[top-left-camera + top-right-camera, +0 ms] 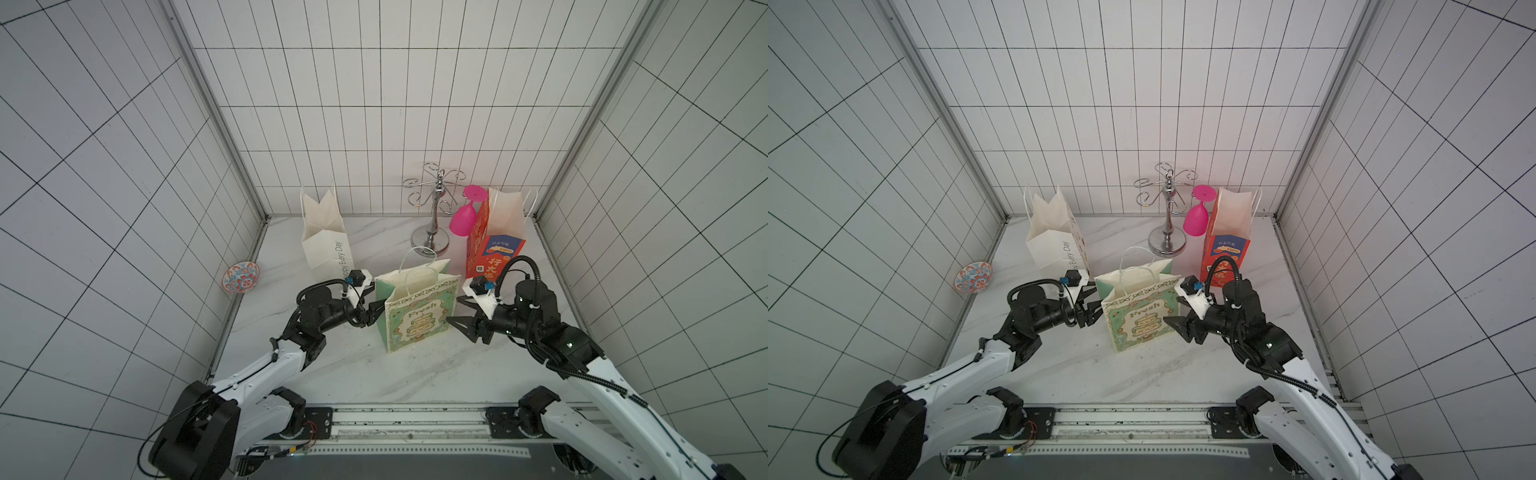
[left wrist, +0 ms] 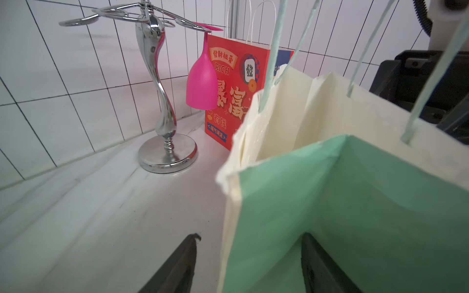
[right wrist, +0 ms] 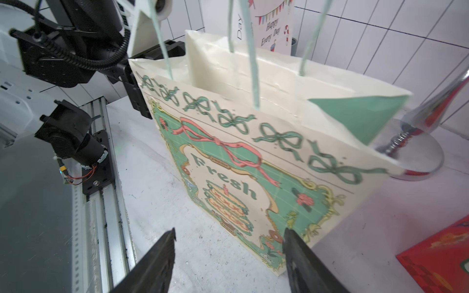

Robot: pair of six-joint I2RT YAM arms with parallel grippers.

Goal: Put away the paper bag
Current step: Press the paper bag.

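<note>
The paper bag stands upright and open at the middle of the marble table, cream and green with "Fresh" printed on its front. My left gripper is at its left side. In the left wrist view that gripper is open and straddles the bag's rear corner edge, with one finger against the green side panel. My right gripper is open at the bag's lower right side, holding nothing.
A white "Happy Every Day" bag stands back left and a red bag back right. Between them is a chrome glass rack with a pink glass hanging on it. A patterned bowl sits at the left wall.
</note>
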